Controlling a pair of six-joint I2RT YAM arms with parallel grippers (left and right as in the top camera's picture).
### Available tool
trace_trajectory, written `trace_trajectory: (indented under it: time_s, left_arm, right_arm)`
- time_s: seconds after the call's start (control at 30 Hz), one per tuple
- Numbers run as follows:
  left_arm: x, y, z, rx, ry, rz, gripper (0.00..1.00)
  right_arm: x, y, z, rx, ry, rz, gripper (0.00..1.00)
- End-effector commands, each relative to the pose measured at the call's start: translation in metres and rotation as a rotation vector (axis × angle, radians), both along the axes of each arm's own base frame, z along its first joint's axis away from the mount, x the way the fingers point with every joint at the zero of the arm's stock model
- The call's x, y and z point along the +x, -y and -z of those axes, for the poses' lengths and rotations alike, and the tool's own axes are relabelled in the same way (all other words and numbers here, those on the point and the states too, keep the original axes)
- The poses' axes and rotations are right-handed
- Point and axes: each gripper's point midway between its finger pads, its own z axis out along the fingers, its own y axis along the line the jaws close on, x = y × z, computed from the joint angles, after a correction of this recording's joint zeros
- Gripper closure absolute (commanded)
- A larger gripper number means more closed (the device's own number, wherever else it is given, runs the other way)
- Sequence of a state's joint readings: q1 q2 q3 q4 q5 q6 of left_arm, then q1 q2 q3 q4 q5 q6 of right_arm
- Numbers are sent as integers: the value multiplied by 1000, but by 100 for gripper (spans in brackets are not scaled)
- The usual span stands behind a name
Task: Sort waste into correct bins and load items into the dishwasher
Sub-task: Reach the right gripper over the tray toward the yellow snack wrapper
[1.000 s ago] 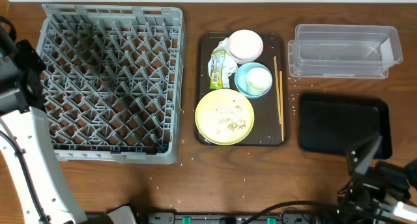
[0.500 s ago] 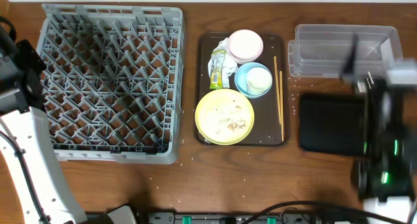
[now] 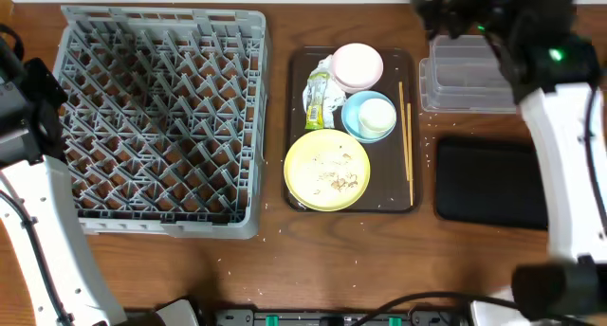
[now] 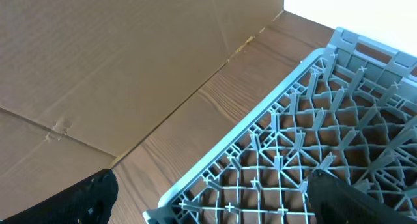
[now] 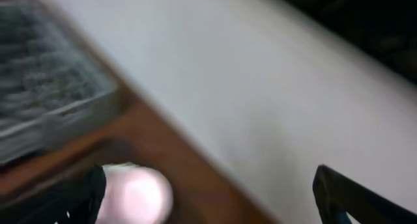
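The wooden counter (image 3: 285,260) carries the grey dish rack (image 3: 156,117) on its left part, and no dish stands in it. The left tool (image 4: 212,185) hangs over the outer corner of this rack, and its two dark fingers (image 4: 98,198) are wide apart with nothing between them. In the middle lies the dark brown serving tray (image 3: 294,99), on which all the dishes rest. To the right of it, the black tray (image 3: 484,184) lies at the front and the clear tub (image 3: 465,89) behind it, partly covered by the right arm. The right tool (image 3: 438,11) is at the back edge of the counter, between the pink bowl (image 3: 358,65) and the tub, and it touches neither. Its wrist view is very blurred, but the fingers (image 5: 329,191) stand far apart and hold nothing. The yellow plate (image 3: 326,170) with food crumbs (image 3: 337,179) sits at the front of the serving tray. Behind it is the blue bowl (image 3: 353,113) with the white cup (image 3: 377,116) inside. The wrapper (image 3: 318,94) and the napkin (image 3: 325,65) lie left of the bowls, and the chopsticks (image 3: 406,141) lie along the right rim, well apart from both tools.
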State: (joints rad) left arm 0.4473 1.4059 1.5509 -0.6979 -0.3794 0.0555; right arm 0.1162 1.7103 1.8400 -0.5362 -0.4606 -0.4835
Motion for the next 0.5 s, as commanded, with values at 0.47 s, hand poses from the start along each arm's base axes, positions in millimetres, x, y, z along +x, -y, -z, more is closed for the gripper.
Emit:
trace_trajectory:
  time_s: [0.47]
  left_arm:
    - [1, -2, -6, 4, 19, -9, 6]
  right_arm:
    - [3, -73, -8, 375, -184, -198, 1]
